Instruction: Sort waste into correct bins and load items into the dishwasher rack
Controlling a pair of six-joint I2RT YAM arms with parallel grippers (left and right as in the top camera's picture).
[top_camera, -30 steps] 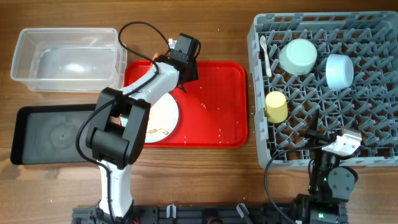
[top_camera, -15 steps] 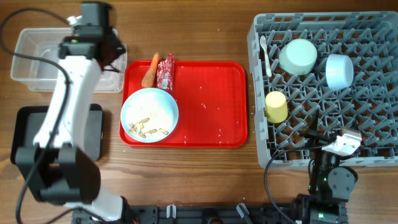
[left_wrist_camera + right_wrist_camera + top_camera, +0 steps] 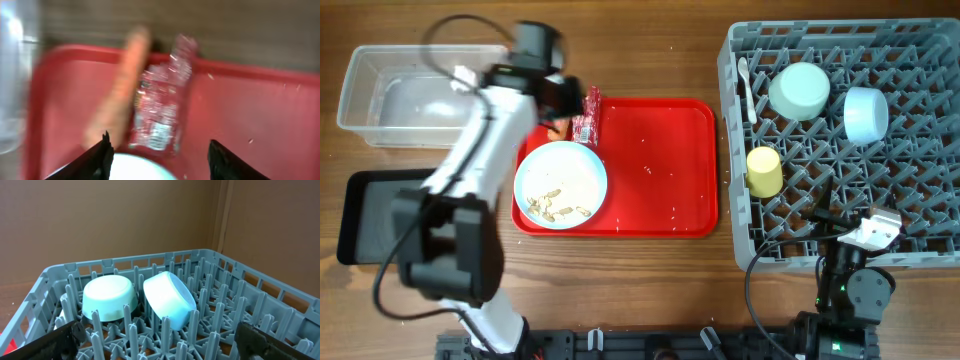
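Just ahead of left hand (image 3: 159, 158): wrapper (image 3: 162, 107).

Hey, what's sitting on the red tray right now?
A pale-blue plate with beige scraps, plus a red wrapper and carrot overhanging the tray's far rim. Overhead, the left arm hides most of the carrot.

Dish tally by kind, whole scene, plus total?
Bowls: 2, in the rack
Cup: 1, in the rack
Spoon: 1, in the rack
Plate: 1, on the red tray
Total: 5
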